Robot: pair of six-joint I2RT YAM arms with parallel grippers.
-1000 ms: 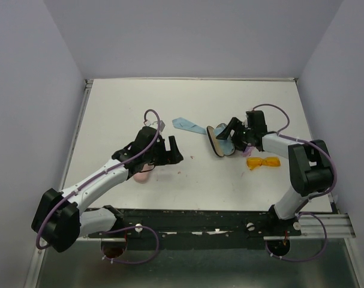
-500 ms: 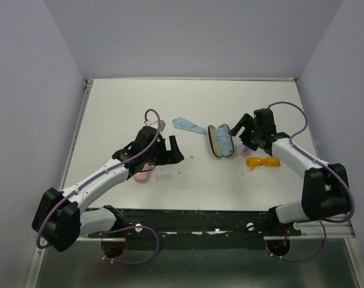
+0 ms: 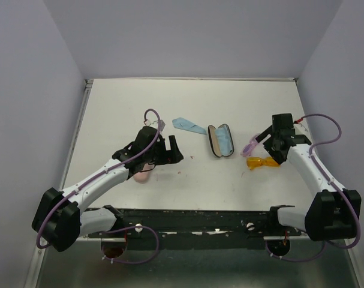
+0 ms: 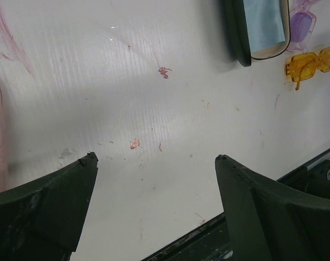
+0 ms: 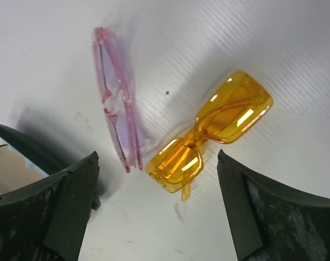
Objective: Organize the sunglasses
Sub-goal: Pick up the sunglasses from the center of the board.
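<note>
Top view: left gripper [image 3: 173, 150] hangs over the middle of the worktop [image 3: 187, 192], jaws wide and empty. Right gripper [image 3: 264, 146] is spread open too, holding nothing, above the pink-purple sunglasses [image 3: 250, 146], with the orange sunglasses [image 3: 263, 162] just beside them.

Left wrist: open black case [image 4: 238, 32] up in the corner.

Right wrist: both pairs lie flat, almost touching.

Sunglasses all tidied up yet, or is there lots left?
Done: the black case lies open with a blue cloth inside. In hand: the open right gripper hovers over the orange sunglasses and pink sunglasses, holding nothing. Left: both pairs lie on the table and need putting away.
</note>
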